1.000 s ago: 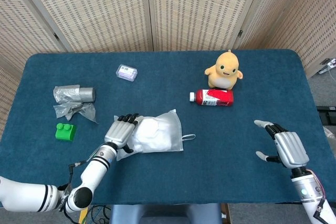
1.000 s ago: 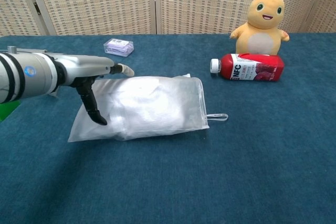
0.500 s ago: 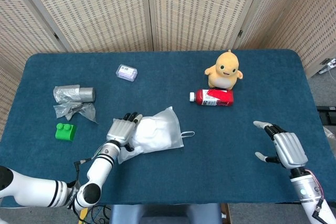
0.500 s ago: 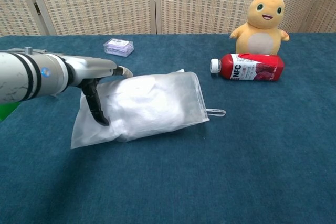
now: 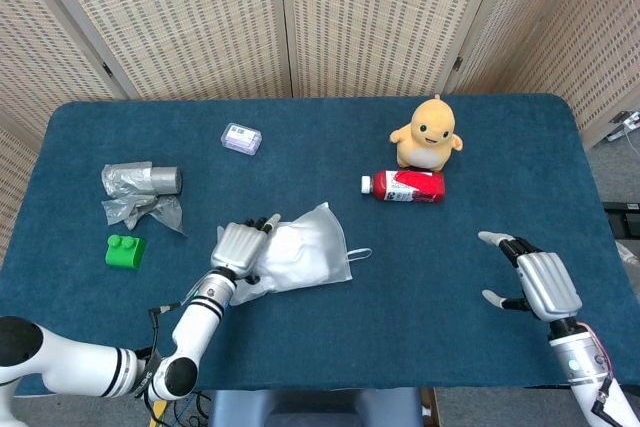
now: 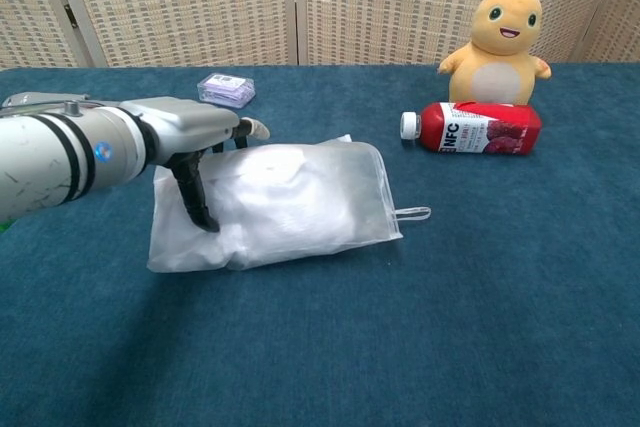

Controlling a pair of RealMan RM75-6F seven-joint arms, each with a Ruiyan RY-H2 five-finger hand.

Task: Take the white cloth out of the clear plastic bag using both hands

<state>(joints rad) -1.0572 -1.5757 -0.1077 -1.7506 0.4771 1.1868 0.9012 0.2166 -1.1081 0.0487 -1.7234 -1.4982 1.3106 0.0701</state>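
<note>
The clear plastic bag (image 5: 310,252) (image 6: 330,197) lies flat on the blue table (image 5: 450,347), with the white cloth (image 5: 283,252) (image 6: 275,195) bunched inside it. Its mouth end, with a small loop (image 6: 413,213), points right. My left hand (image 5: 240,245) (image 6: 190,129) grips the bag's left end: fingers lie over the top and the thumb (image 6: 198,199) presses down the near side. My right hand (image 5: 540,283) hovers near the table's front right, far from the bag, fingers spread and holding nothing. The chest view does not show it.
A yellow plush toy (image 5: 428,133) and a red bottle (image 5: 405,185) lying on its side are at the back right. A small clear box (image 5: 241,137) sits behind the bag. Crumpled grey wrapping (image 5: 140,190) and a green brick (image 5: 124,250) lie at the left.
My left hand has closed further onto the bag's left end and pushed it right and back, bunching it. The bag turned slightly. The right hand barely moved.
</note>
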